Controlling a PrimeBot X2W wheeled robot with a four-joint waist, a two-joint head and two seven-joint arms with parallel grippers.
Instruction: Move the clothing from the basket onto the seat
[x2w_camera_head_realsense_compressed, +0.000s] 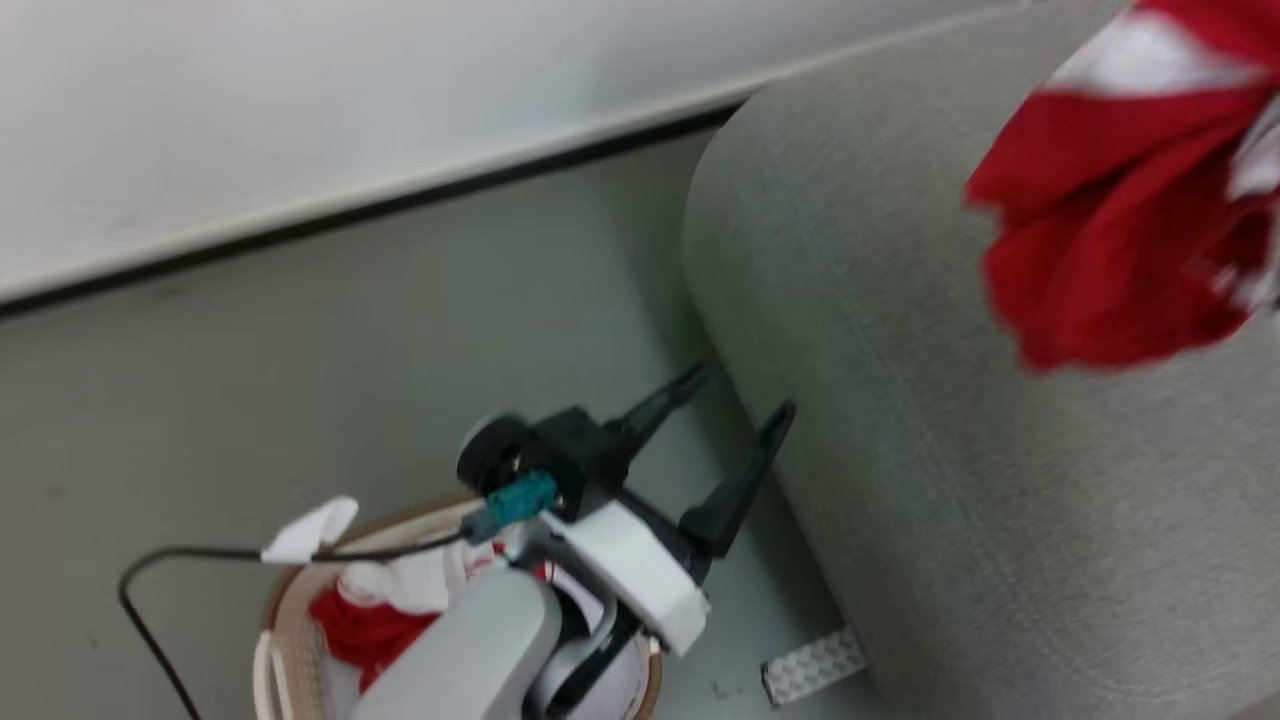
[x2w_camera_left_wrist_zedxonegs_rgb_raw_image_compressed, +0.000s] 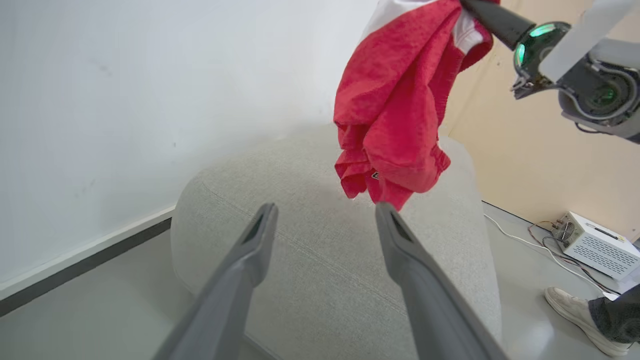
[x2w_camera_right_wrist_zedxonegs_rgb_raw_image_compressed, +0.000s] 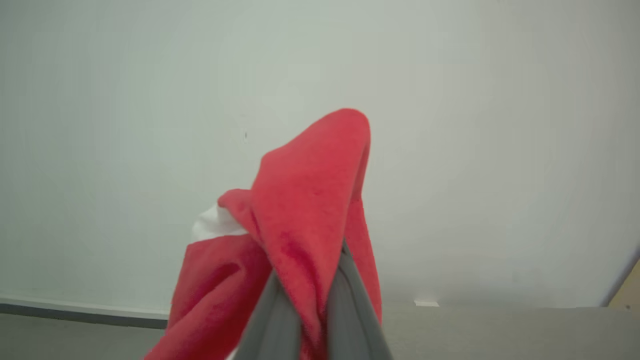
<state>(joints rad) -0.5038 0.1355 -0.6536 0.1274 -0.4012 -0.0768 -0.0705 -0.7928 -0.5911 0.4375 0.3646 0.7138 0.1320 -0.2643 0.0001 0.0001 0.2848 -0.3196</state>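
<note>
The clothing (x2w_camera_head_realsense_compressed: 1120, 220), bright red with white parts, hangs bunched in the air above the seat (x2w_camera_head_realsense_compressed: 950, 420), a big grey sofa. My right gripper (x2w_camera_right_wrist_zedxonegs_rgb_raw_image_compressed: 312, 295) is shut on the clothing (x2w_camera_right_wrist_zedxonegs_rgb_raw_image_compressed: 305, 220), its fingertips buried in the fabric. In the left wrist view the clothing (x2w_camera_left_wrist_zedxonegs_rgb_raw_image_compressed: 395, 110) dangles from the right gripper (x2w_camera_left_wrist_zedxonegs_rgb_raw_image_compressed: 480, 12) over the seat (x2w_camera_left_wrist_zedxonegs_rgb_raw_image_compressed: 325, 260). My left gripper (x2w_camera_head_realsense_compressed: 742, 395) is open and holds nothing, just left of the seat's edge and above the basket (x2w_camera_head_realsense_compressed: 290, 590). More red and white fabric (x2w_camera_head_realsense_compressed: 365, 625) lies in the basket.
A white wall with a dark skirting runs behind the seat. A black cable (x2w_camera_head_realsense_compressed: 160, 560) loops by the basket, and a white tag is fixed to the cable. A white box (x2w_camera_left_wrist_zedxonegs_rgb_raw_image_compressed: 597, 245) with wires and a person's shoe (x2w_camera_left_wrist_zedxonegs_rgb_raw_image_compressed: 575, 310) are on the floor beyond the seat.
</note>
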